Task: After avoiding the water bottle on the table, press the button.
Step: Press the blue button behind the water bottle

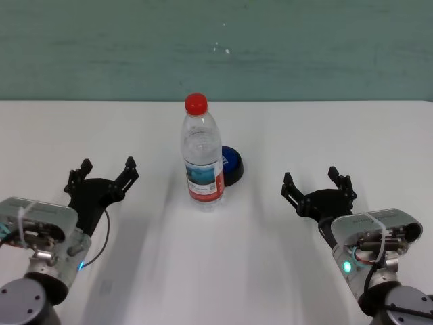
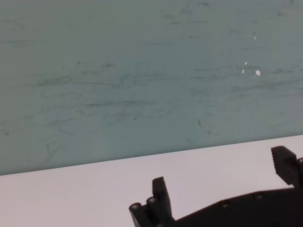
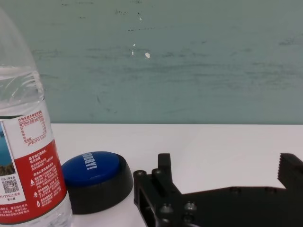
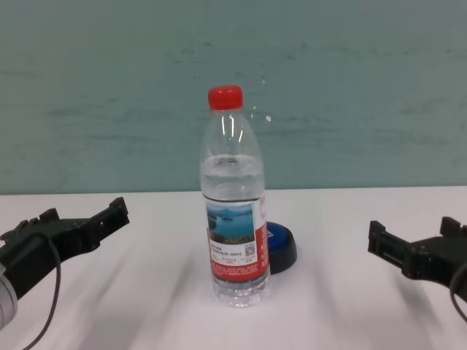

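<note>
Button (image 1: 232, 164) sits mid-desk, blue dome on black base, tucked right behind the water bottle (image 1: 202, 154) and offset toward the robot's right. From the chest view the bottle covers the button's left half; only the right side shows. They look near touching, but I can't tell if there's a gap.

Main risk: tipping the bottle. It's tall, upright, narrow-based, water only partway up, so a light side knock from a claw or forearm should topple it, probably onto the button. A straight-in approach from the front would hit it.

Right claw (image 1: 318, 190) is near the desk's front right, fingers apart, empty, with the button in clear sight in its wrist view. Open desk (image 1: 338, 135) between them, nothing in the way. Best path is probably from the right, coming down on the dome's right half. Spread fingers widen the sweep, so a finger could clip the label.

Left claw (image 1: 101, 177) rests front left, fingers apart, empty. The bottle blocks its line.

Plenty of room both sides; far desk edge lies well behind the button.
</note>
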Tool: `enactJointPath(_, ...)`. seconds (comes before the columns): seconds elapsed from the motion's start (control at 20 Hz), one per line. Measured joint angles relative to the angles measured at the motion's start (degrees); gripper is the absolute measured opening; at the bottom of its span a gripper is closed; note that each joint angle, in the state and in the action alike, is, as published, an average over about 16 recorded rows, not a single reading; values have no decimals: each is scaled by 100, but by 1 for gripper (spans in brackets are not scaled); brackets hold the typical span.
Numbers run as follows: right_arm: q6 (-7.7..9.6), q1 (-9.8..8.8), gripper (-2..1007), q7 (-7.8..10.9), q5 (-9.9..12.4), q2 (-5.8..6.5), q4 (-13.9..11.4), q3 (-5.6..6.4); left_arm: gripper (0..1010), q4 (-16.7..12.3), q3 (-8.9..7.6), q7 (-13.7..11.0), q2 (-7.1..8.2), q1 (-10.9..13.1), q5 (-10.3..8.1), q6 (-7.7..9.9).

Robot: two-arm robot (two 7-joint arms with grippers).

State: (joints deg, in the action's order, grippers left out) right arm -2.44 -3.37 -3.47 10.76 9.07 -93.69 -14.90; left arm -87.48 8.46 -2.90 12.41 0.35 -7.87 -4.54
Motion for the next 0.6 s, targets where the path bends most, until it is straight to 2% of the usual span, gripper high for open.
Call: enactJointPath(0.6,0,0,1004,0,0,0,0,0,1010,0,0,0,0,0,0,0)
